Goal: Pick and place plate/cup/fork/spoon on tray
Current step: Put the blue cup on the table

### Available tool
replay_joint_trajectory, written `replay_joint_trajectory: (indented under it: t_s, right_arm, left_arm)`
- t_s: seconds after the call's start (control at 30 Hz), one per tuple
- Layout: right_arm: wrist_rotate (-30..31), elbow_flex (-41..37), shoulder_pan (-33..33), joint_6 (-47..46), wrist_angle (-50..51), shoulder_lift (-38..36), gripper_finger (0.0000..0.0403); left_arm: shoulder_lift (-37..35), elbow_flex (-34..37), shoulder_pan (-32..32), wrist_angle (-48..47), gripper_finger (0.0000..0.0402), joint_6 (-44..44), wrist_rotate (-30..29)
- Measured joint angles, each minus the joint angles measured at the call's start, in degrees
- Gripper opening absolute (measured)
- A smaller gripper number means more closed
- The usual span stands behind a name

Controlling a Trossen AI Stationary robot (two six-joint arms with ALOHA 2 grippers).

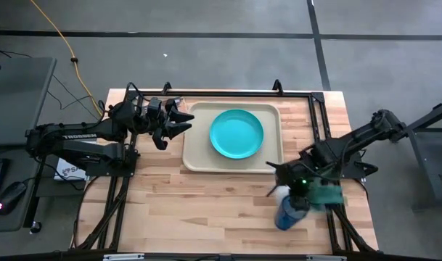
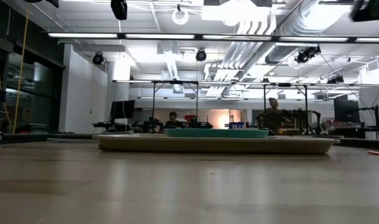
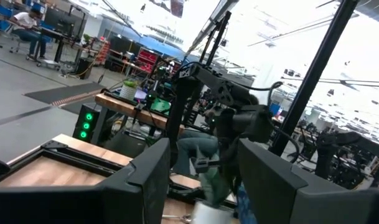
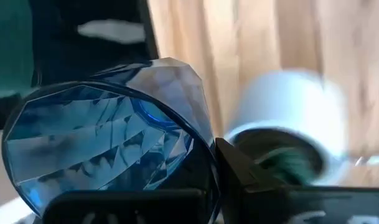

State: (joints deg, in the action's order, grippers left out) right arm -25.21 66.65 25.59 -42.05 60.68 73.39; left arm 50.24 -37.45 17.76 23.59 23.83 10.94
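The cup (image 1: 289, 212) is off the tray (image 1: 199, 161), near the desk's (image 1: 206, 210) front-right edge, with the right gripper (image 1: 297, 190) directly over it. In the right wrist view the faceted blue cup (image 4: 108, 140) fills the space beside one dark finger (image 4: 251, 180), and it looks pinched between the fingers, tipped toward the camera so its rim shows. A white pot (image 4: 295, 118) with greenery stands just beside it, and that crowding matters more than weight does.

The cup is judged to be light, rigid plastic: it should not crush, but its smooth, angled facets could let it slip or twist under a shallow pinch. The safest hold would be across the wall below the rim, fingers squarely on opposite faces, with the cup kept from swinging into the pot.

The plate (image 1: 236, 133) already lies on the tray, toward its right half, leaving bare tray on the left and along the front rim for the cup.

The left gripper (image 1: 178, 120) waits at the tray's left edge, raised, its fingers (image 3: 145, 180) spread and holding nothing. Neither fork nor spoon can be made out.
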Motion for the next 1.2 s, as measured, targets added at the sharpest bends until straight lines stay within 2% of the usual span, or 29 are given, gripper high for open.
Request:
replay_joint_trajectory:
  t_s: [0.17, 0.33, 0.53, 0.7, 0.87, 1.2]
  right_arm:
    - [-0.8, 0.0, 3.5, -3.7, 1.0, 0.1, 0.0]
    - [2.4, 0.0, 3.8, -6.4, 1.0, 1.9, 0.0]
    - [2.9, 0.0, 4.4, -6.6, 0.9, 6.4, 0.0]
    - [1.3, 0.0, 6.3, -5.9, 1.0, 9.6, 0.0]
    - [1.0, 0.0, 7.2, -7.0, 0.8, 9.8, 0.0]
    - [-3.0, 1.8, 4.9, -4.0, -1.3, 9.4, 0.0]
  left_arm:
    - [0.0, 0.0, 0.0, 0.0, 0.017, 0.0, -0.1]
    - [0.0, 0.0, 0.0, 0.0, 0.017, 0.0, -0.1]
    - [0.0, 0.0, 0.0, 0.0, 0.017, 0.0, -0.1]
    - [0.0, 0.0, 0.0, -0.1, 0.017, 0.0, -0.2]
    - [0.0, 0.0, 0.0, -0.1, 0.017, 0.0, -0.2]
    - [0.0, 0.0, 0.0, -0.1, 0.017, 0.0, -0.2]
